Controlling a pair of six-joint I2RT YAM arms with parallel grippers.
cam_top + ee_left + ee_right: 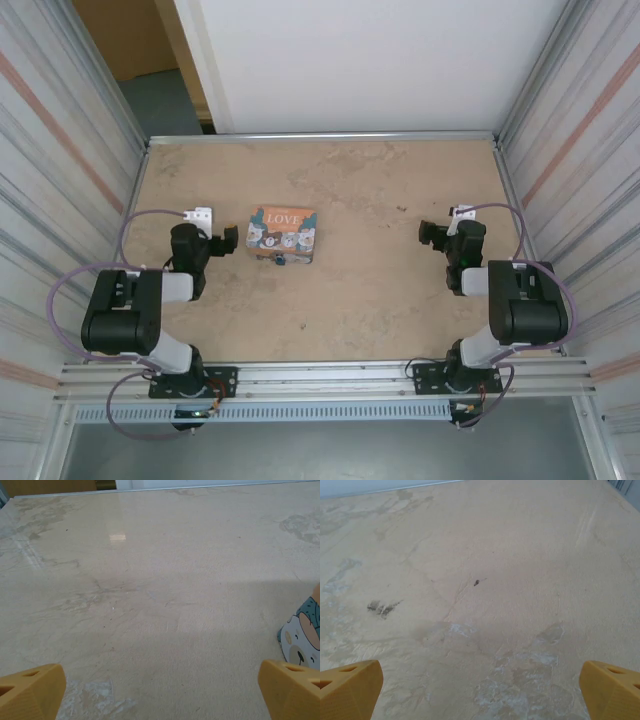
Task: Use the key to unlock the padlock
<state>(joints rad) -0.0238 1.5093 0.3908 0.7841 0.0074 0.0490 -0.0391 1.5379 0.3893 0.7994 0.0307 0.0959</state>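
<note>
The padlock (281, 261) is a tiny blue spot at the near edge of the "LOVE" tin (283, 233), left of the table's centre. The key is out of view. My left gripper (229, 238) hovers just left of the tin, open, with nothing between its fingers. In the left wrist view its yellow fingertips (31, 689) stand wide apart over bare table, and a corner of the tin (301, 641) shows at the right edge. My right gripper (431, 234) is open over the right half of the table, far from the tin; its fingertips (350, 687) frame bare surface.
The beige table (370, 190) is walled by corrugated metal panels on the left (60, 150) and right (580, 130), with a metal rail (330, 378) along the near edge. Worn patches (530, 680) mark the surface under the right gripper.
</note>
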